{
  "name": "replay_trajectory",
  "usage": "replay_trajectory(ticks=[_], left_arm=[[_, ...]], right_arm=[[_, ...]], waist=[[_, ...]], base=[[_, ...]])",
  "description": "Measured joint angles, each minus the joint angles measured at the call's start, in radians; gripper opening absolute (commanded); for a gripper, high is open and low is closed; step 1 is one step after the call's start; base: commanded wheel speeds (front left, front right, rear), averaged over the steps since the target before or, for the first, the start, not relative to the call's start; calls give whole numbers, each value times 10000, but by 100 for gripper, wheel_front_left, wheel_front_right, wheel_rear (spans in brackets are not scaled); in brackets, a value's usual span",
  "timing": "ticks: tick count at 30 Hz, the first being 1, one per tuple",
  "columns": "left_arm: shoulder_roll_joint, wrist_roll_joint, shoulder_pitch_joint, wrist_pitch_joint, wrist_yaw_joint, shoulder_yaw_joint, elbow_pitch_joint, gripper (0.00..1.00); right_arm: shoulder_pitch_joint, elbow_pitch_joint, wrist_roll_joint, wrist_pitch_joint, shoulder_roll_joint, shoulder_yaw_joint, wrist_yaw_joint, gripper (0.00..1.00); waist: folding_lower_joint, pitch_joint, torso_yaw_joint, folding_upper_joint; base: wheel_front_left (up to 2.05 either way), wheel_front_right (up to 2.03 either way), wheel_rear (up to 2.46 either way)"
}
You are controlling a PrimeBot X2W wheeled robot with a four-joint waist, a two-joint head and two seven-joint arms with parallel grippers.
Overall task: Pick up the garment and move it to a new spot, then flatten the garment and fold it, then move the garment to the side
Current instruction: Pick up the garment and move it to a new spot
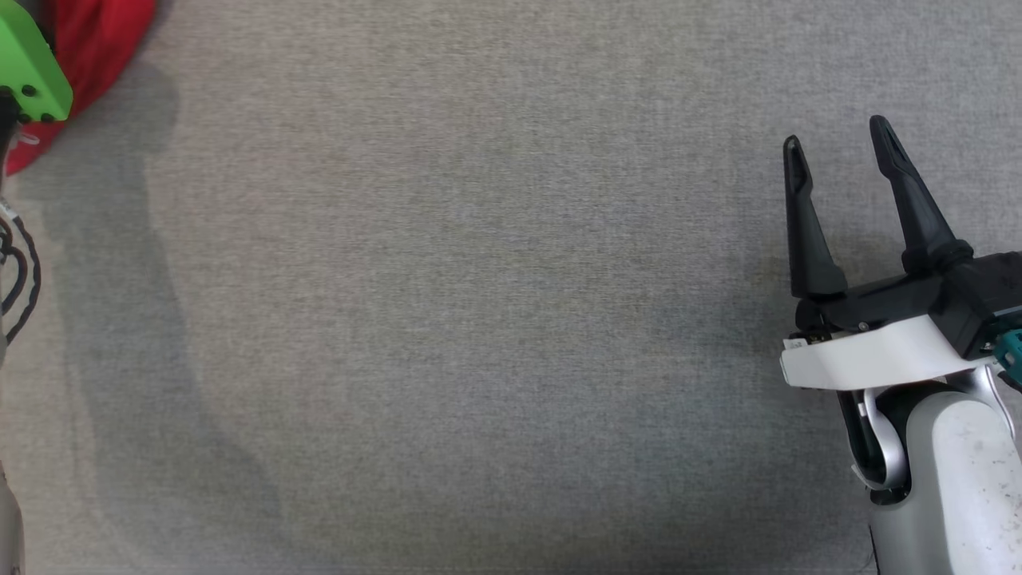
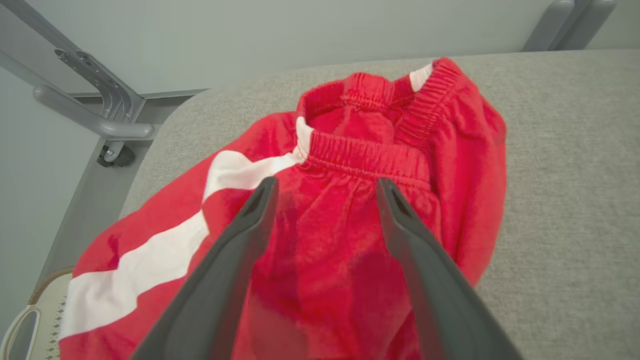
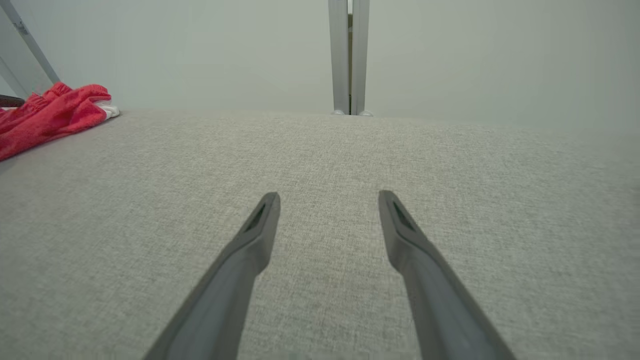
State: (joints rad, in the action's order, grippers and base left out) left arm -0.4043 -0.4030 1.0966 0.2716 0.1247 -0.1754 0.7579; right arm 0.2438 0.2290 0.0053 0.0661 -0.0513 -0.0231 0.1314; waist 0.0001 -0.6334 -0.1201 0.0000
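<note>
Through the head camera I looked down on a grey woven table top (image 1: 479, 319), flat and plain, with soft shadows along its left side. The garment (image 1: 96, 48) lay in the far left corner of that view, a red fold partly behind a green block (image 1: 28, 72) on the left arm. The right claw (image 1: 834, 136) hung over the right side, well apart from the cloth, fingers spread wide.

On the left wrist camera the left claw (image 2: 325, 187) stood wide open just over the garment (image 2: 350, 240), red cloth showing in the gap; I could not tell whether the tips touched it. It lay near the table's rounded corner, before a pale wall and a grey metal frame (image 2: 95, 95). Its elastic waistband (image 2: 367, 160) pointed away from the claw, and its long axis ran along the white stripe (image 2: 150, 260) down to the lower left.

On the right wrist camera the open fingers (image 3: 260, 235) hovered over bare grey weave, a grey post (image 3: 348, 55) stood against the wall ahead, and the garment (image 3: 50, 117) sat at the far left edge.
</note>
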Motion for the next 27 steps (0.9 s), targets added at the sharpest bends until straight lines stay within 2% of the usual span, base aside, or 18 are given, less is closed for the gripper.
replay_trajectory(ticks=[5, 6, 7, 9, 19, 27], left_arm=[[-44, -267, 117, 84, 29, -301, 353, 98], [-61, -299, 124, 79, 29, -353, 431, 50], [-81, -337, 124, 71, 29, -408, 487, 41], [-134, -395, 125, 21, 31, -543, 568, 0], [-681, -334, 149, -637, 42, -1045, 621, 0], [-784, -566, 211, -575, 42, -2577, -635, 0]], right_arm=[[-9, 79, 0, 25, 4, 31, 0, 100], [-4, 73, 2, 42, 4, 31, 0, 100], [4, 52, 6, 58, 4, 33, 0, 100], [22, -19, 17, 107, 6, 31, 0, 100], [47, -779, 451, 568, 12, 56, 0, 100], [-244, -1737, 899, 1014, 15, 230, 0, 100]], waist=[[-1, -286, 367, 0], [0, -309, 425, 0], [0, -312, 465, 0], [0, -252, 518, 0], [-1, 666, 598, 0], [-1, 1955, 726, 0]], base=[[0, 0, 0], [0, 0, 0], [0, 0, 0], [0, 0, 0], [0, 0, 0], [0, 0, 0]])
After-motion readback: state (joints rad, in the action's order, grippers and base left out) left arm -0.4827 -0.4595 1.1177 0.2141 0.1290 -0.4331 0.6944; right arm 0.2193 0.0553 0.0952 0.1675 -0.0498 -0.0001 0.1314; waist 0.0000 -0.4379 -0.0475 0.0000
